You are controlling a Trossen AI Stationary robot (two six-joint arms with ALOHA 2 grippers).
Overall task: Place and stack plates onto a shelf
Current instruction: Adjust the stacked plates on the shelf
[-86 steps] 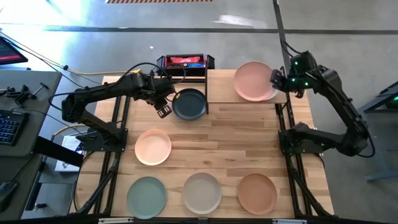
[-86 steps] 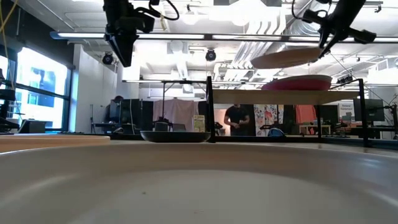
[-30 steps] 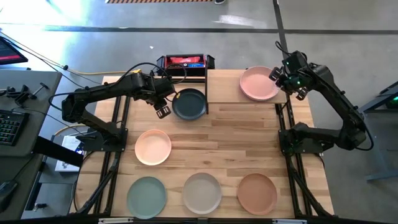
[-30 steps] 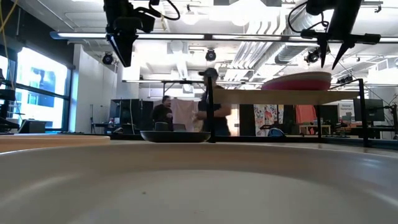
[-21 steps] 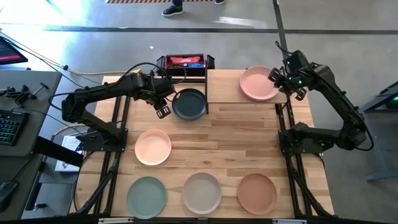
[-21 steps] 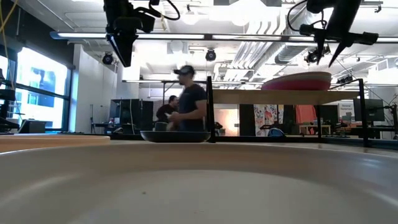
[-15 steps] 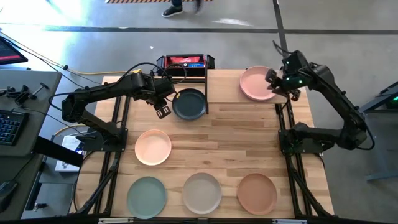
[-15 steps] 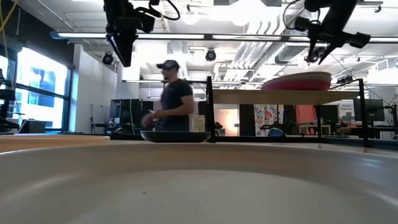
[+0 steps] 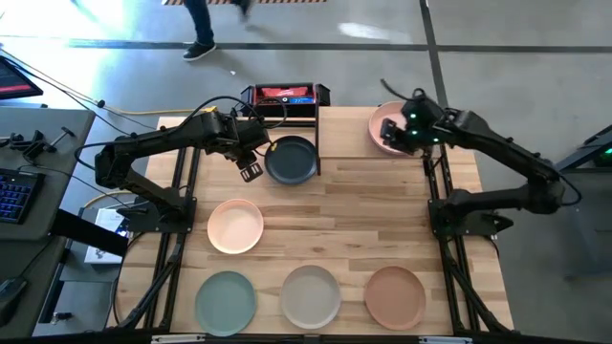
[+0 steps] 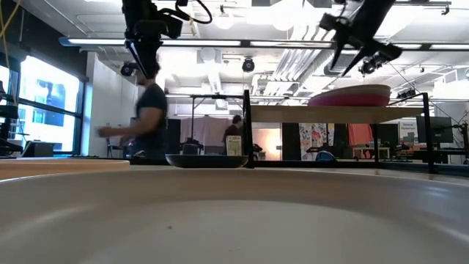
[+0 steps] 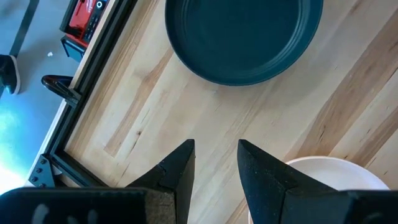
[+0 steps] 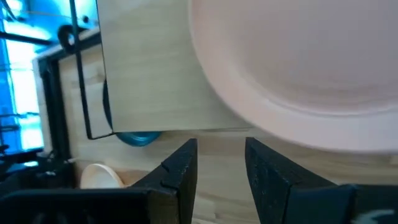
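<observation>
the right gripper (image 9: 409, 134), fingers parted and empty, has swung inward over the round pink plate (image 9: 387, 128) on the light wood shelf (image 9: 344, 134). the left gripper (image 9: 251, 172) stays open beside the charcoal plate (image 9: 291, 160). plates beneath the pink one are hidden.

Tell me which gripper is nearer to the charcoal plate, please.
The left gripper: it hovers just beside the charcoal plate, at its left edge. The right gripper is far off, above the pink plate on the shelf.
</observation>
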